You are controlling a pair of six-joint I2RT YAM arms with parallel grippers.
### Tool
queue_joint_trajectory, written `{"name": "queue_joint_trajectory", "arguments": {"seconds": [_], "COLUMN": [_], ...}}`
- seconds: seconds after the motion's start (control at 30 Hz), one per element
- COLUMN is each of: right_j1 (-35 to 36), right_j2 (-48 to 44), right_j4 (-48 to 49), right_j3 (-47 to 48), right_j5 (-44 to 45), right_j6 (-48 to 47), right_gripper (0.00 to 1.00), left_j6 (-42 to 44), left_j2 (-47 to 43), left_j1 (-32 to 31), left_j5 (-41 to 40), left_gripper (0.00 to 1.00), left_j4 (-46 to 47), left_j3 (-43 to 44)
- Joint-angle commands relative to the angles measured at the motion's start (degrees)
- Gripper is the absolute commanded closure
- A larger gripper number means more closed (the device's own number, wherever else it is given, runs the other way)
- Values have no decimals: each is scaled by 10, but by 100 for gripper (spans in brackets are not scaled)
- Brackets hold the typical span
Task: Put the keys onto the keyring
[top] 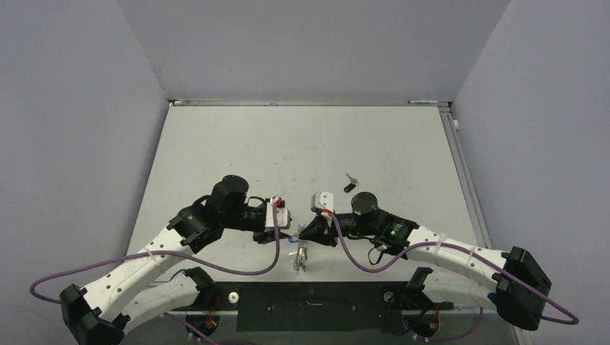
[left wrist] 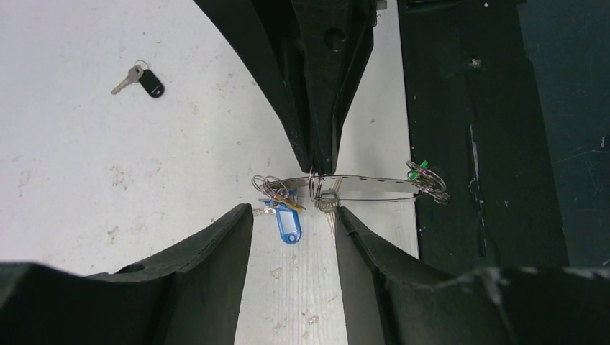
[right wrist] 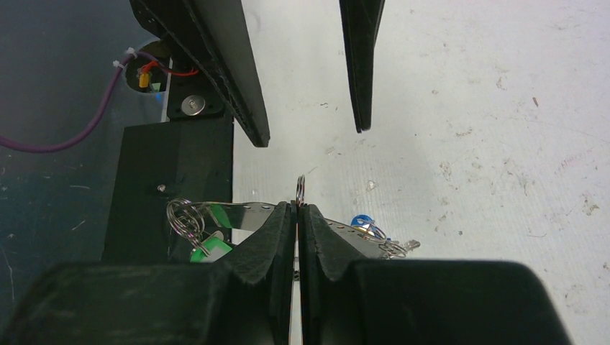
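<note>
One keyring [left wrist: 374, 179], tight in right gripper [right wrist: 296, 208]

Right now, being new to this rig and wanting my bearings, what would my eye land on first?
The two grippers meeting at the near edge of the table: the right gripper shut on the keyring, keys dangling from it, and the open left gripper straddling a blue key. Further out, one black key lies alone.
</note>
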Motion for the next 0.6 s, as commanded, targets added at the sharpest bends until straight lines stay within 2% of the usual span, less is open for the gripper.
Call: {"name": "queue_joint_trajectory", "arguments": {"seconds": [0.0, 0.57], "right_j1": [5, 5], "right_j2": [-11, 2], "right_j4": [33, 28], "right_j3": [30, 34], "right_j5": [-15, -18], "right_j6": [-11, -15], "right_gripper": [95, 95], "left_j6": [36, 19], "left_j2": [37, 83], "left_j1": [-5, -16], "left_j5": [35, 43], "left_gripper": [58, 70], "left_j4": [-26, 4], "left_j3": [39, 43]}}
